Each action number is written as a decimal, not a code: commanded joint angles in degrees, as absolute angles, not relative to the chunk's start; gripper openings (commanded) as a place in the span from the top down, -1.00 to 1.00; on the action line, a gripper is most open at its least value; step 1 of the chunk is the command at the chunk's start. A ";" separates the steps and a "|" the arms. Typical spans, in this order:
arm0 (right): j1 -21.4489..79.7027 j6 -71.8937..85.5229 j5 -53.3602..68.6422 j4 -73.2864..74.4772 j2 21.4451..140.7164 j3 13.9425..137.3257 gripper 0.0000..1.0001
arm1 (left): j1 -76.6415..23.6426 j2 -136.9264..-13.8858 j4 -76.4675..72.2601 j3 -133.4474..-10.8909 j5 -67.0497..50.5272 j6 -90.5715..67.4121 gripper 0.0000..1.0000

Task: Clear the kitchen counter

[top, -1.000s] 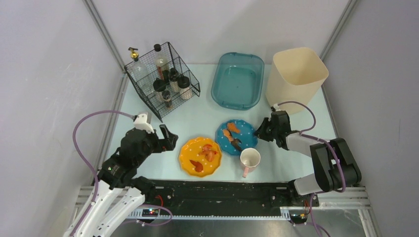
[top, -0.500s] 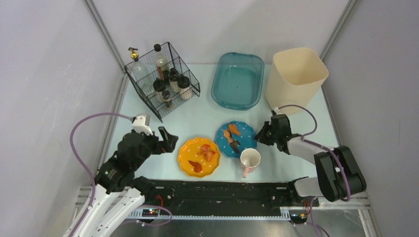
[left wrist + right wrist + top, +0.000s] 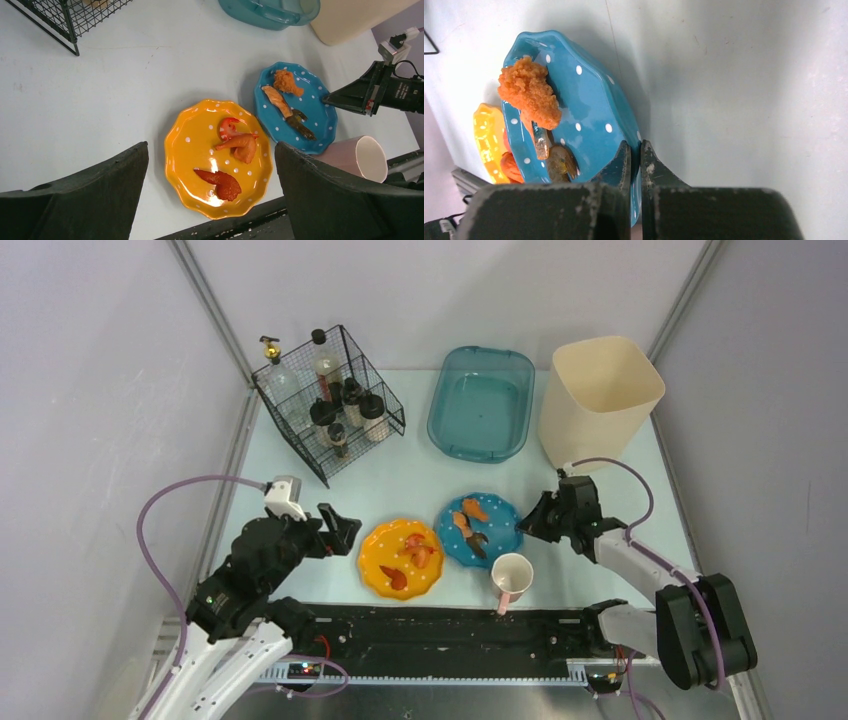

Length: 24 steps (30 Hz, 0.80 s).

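The pale mint-blue kitchen counter (image 3: 420, 475) holds an orange dotted plate (image 3: 403, 558) with red and orange food bits, a blue dotted plate (image 3: 478, 530) with fried food, and a pink mug (image 3: 511, 575) by the front rail. My right gripper (image 3: 522, 525) is shut on the blue plate's right rim; the wrist view shows the rim (image 3: 584, 110) pinched between the jaws (image 3: 635, 147). My left gripper (image 3: 345, 530) is open and empty, just left of the orange plate (image 3: 220, 160), which shows between its fingers (image 3: 210, 147).
A teal plastic tub (image 3: 481, 402) and a cream bin (image 3: 598, 395) stand at the back right. A black wire basket (image 3: 328, 400) with several bottles stands at the back left. The black front rail (image 3: 440, 625) runs along the near edge.
My right gripper has drawn back toward the near right, keeping hold of the blue plate's rim. The mug has shifted nearer the rail. My left arm has barely moved.
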State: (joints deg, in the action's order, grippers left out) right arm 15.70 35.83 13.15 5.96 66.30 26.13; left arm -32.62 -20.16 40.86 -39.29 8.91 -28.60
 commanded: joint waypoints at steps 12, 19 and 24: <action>14.63 43.36 23.65 6.59 57.01 34.23 1.00 | -33.91 -19.01 39.42 -39.12 9.96 -29.61 -0.99; 14.39 42.30 21.74 16.09 57.31 47.12 1.00 | -33.90 -19.22 39.41 -39.12 9.81 -29.61 -0.99; 12.44 41.67 21.29 22.56 60.29 57.87 1.00 | -34.04 -19.36 39.51 -39.19 9.57 -29.62 -0.99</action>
State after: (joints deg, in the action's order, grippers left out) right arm 14.00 38.96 17.37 23.46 59.61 46.15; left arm -33.54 -19.44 40.86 -39.13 9.32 -29.02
